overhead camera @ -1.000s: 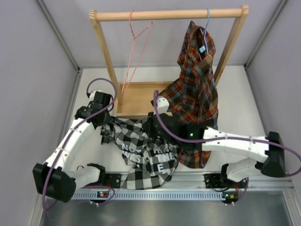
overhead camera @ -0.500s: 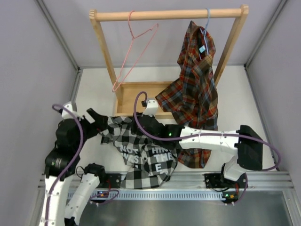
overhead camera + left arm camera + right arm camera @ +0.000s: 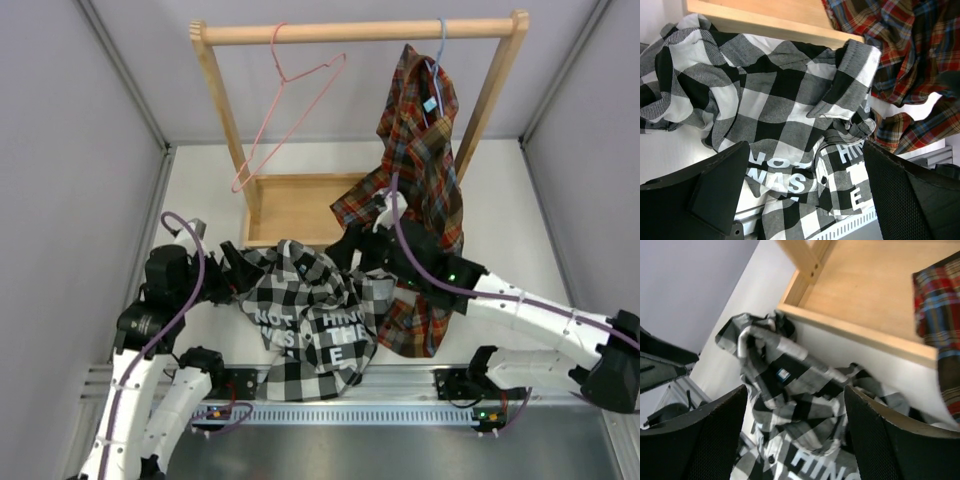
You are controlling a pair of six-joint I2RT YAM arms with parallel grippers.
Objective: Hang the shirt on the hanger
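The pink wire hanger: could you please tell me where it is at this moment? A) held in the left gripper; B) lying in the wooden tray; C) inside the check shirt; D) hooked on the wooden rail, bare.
D: the pink wire hanger hangs by its hook from the wooden rail with nothing on it, while the black-and-white check shirt lies crumpled on the table.

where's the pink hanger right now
In the top view the pink hanger hangs bare and tilted from the left part of the wooden rail, next to the rack's left post, with the plaid shirt to its right.
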